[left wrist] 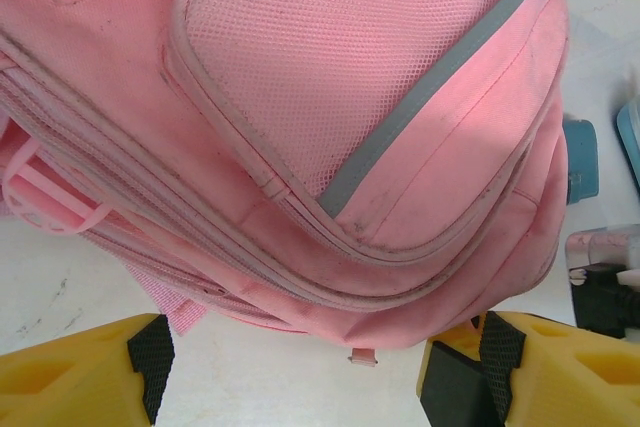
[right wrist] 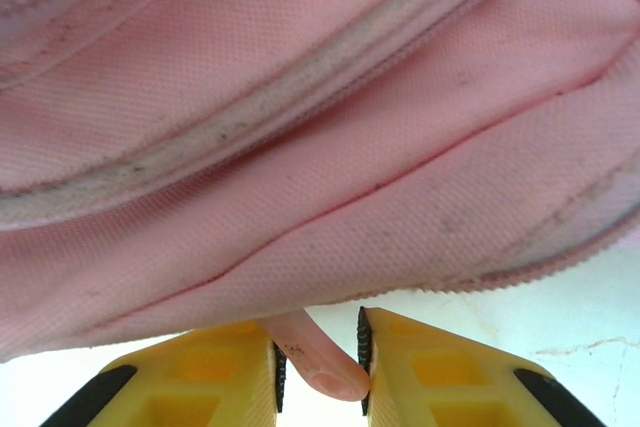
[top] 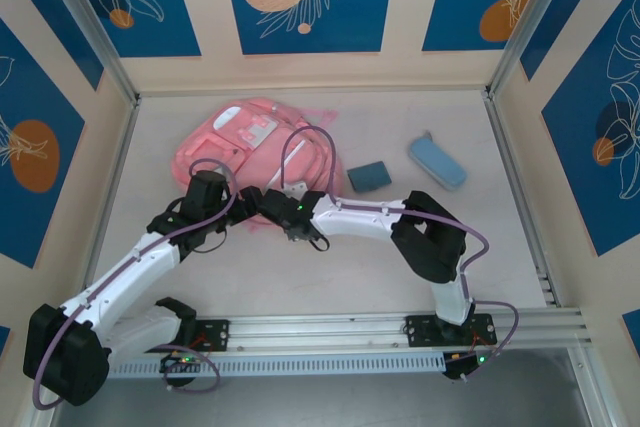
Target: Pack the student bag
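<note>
1. The student bag point(top: 255, 147) is pink, with white patches point(top: 245, 127) toward its 11 o'clock side.
2. Its mesh pocket point(left wrist: 300, 57) is pink, edged by a grey band point(left wrist: 430, 97); the zip trims point(right wrist: 200, 137) are pale and smudged.
3. The pull tab point(right wrist: 305, 342) is pink.
4. The left end effector point(left wrist: 295, 372) and right end effector point(right wrist: 318, 367) have yellow fingers point(left wrist: 60, 377) with black pads point(left wrist: 150, 352).
5. At the bag's 3 o'clock, the pencil case point(top: 437, 162) is light blue and the block point(top: 368, 176) teal.
6. The tabletop point(top: 400, 107) is off-white; the walls point(top: 205, 7) are cream with blue, leaf-patterned panels point(top: 330, 7).

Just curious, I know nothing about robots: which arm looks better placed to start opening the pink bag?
Right. The right gripper is closing on a small pink tab at the edge of the student bag, likely a zip pull, so it could pull. The left gripper is open, holding nothing.
</note>
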